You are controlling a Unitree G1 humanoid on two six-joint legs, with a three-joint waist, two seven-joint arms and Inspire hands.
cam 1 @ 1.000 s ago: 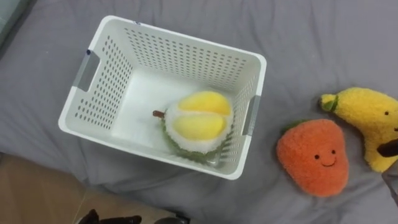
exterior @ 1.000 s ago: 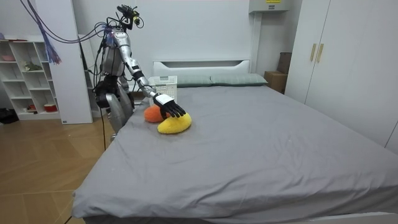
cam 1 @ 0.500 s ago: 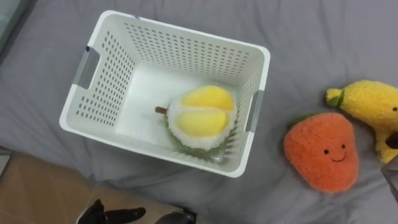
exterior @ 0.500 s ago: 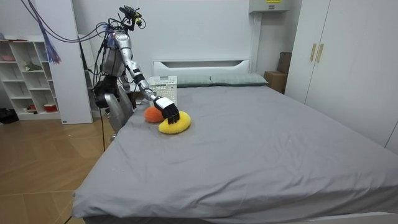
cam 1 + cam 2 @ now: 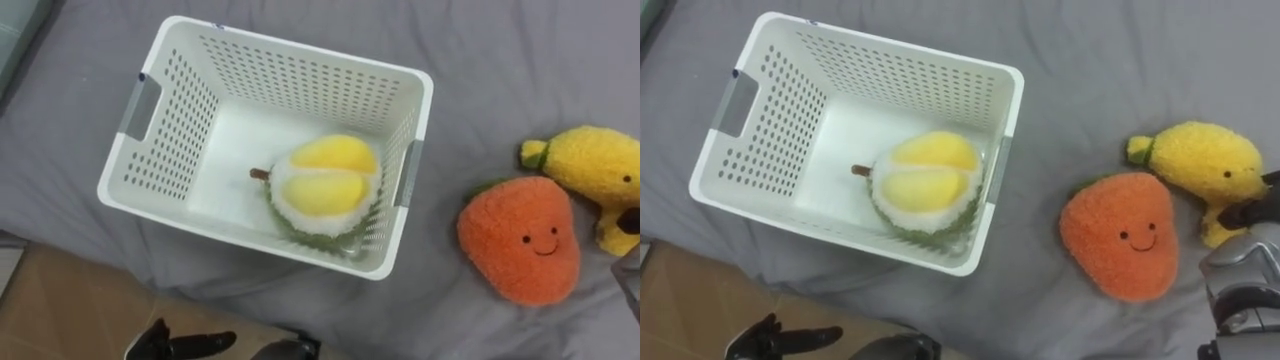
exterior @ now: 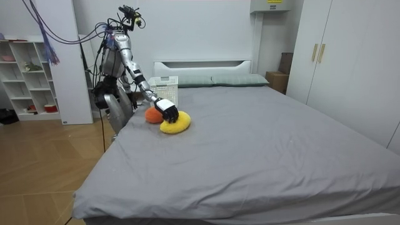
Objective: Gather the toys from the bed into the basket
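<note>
Where the robot stands on the wooden floor (image 6: 44,162) at the bedside, on the room view's left, it faces these items.

Bed (image 5: 500,60): grey sheet, the surface bearing all items below; two pillows (image 6: 237,79) at its head.

Basket (image 5: 290,48): white, perforated walls, a grey handle at each short end. It sits on the bed near the edge closest to the robot, to the left of the loose toys.

Orange plush (image 5: 520,250): round fruit shape with a smiling face and a green tuft on top. It lies flat on the sheet, right of the basket and apart from it.

Banana plush (image 5: 590,170): yellow with a green tip, lying just beyond and to the right of the orange plush, close beside it.

Durian plush (image 5: 322,188): yellow flesh, white rim, green husk, brown stem. It rests inside the basket against the right-hand wall.

Right robot hand (image 5: 1244,214): arm stretched out over the bed, dark fingers curled round the banana plush's lower end.

Left robot hand (image 5: 775,338): low at the view's bottom edge, over the floor, fingers loosely extended, holding nothing.
</note>
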